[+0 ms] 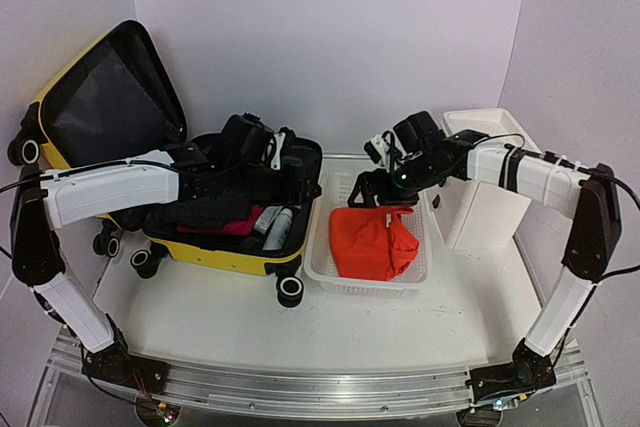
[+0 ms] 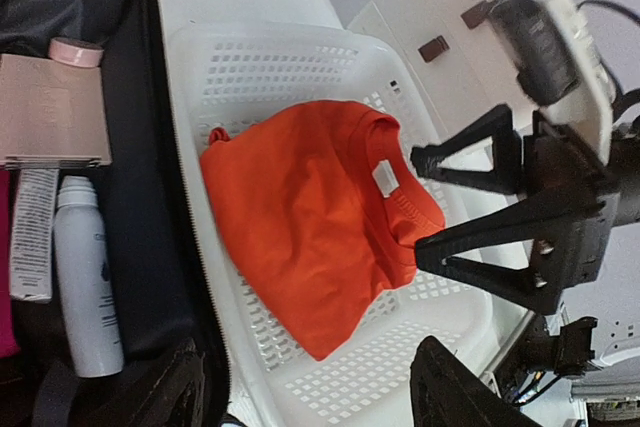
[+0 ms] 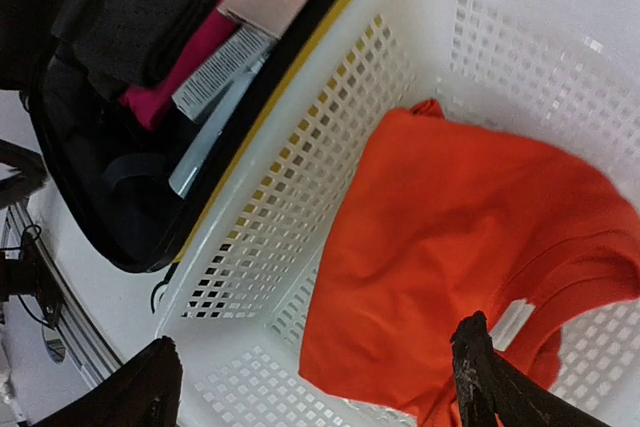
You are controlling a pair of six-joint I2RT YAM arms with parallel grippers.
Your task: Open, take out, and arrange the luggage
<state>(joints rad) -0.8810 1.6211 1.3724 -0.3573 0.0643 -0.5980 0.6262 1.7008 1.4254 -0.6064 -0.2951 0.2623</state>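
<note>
The luggage (image 1: 225, 247) is a yellow suitcase lying open at the left, its lid (image 1: 110, 97) propped up behind it. Its dark lining (image 2: 150, 197) holds a white bottle (image 2: 85, 277), a tube (image 2: 32, 237), a beige box (image 2: 50, 112), a pink garment (image 1: 235, 224) and dark clothes. An orange garment (image 1: 372, 242) lies in the white perforated basket (image 1: 325, 277). My left gripper (image 1: 295, 172) is open and empty over the suitcase's right end (image 2: 310, 392). My right gripper (image 1: 380, 189) is open and empty just above the orange garment (image 3: 470, 247), at the basket's far end (image 3: 315, 382).
The basket (image 2: 260, 57) stands right against the suitcase's yellow edge (image 3: 330, 7). A white drawer cabinet (image 1: 485, 207) stands right of the basket. Purple walls close in the back and sides. My right gripper (image 2: 418, 205) also shows in the left wrist view.
</note>
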